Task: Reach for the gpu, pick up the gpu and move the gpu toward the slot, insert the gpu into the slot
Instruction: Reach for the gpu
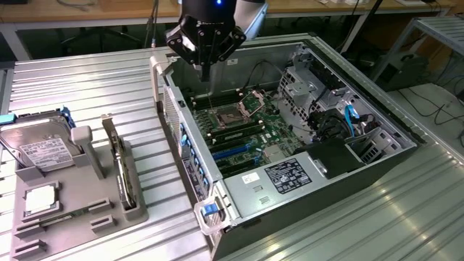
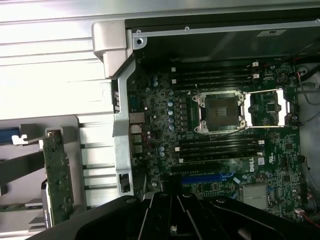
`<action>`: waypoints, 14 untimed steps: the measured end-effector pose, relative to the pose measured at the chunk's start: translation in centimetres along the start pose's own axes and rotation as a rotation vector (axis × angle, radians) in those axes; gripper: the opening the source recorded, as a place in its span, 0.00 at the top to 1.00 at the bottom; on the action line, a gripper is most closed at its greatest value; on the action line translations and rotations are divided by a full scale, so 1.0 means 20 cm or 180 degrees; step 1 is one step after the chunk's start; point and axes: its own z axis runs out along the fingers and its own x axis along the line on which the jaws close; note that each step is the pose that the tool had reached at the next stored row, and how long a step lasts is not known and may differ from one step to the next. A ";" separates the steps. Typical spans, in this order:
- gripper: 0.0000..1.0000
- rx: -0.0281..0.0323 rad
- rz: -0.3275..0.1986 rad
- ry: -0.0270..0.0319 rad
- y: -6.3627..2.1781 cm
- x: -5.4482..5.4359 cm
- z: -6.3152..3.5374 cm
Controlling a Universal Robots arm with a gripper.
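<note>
Exterior view, from its left: grey holder [image 1: 73,213] on the metal table [image 1: 87,81] carries the hard drive [image 1: 36,147], the processor chip [image 1: 40,200] and, on its right side, the gpu [image 1: 121,163]. The gpu stands on edge in a narrow groove with its silver bracket end up and away, untouched. The gripper [image 1: 205,74] is further right, hanging above the rear end of the open pc case [image 1: 406,138] over the motherboard [image 1: 257,133]. Its claw is fully closed with nothing in it, and it sits well apart from the gpu. The case side wall [image 1: 174,114] lies between the two. Risks, as judged: closed fingers would knock the card rather than straddle it if they don't spread first. A low sideways path could clip that wall or the holder's upright post [image 1: 81,142]. The card is thin and tall, so an off-centre pinch could let it tilt or drag the holder along. The hard drive is close by, so a mis-aimed reach gets the wrong part. Right again, the slot [image 1: 232,152] is the one blue connector among black ones lying close together, near the open processor socket [image 1: 230,115]. A tilted or offset card could seat in the wrong one, jam, or scrape board parts. The bracket must meet the rear wall, which looks tight. The wrist view shows the gpu [image 2: 57,175] outside the case and the blue slot [image 2: 205,177] just beside the closed claw.
</note>
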 end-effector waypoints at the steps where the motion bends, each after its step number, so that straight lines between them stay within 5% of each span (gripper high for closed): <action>1: 0.89 0.0000 0.0000 0.0000 0.000 0.01 0.000; 14: 0.89 0.0000 0.0000 0.0000 -0.004 0.06 -0.002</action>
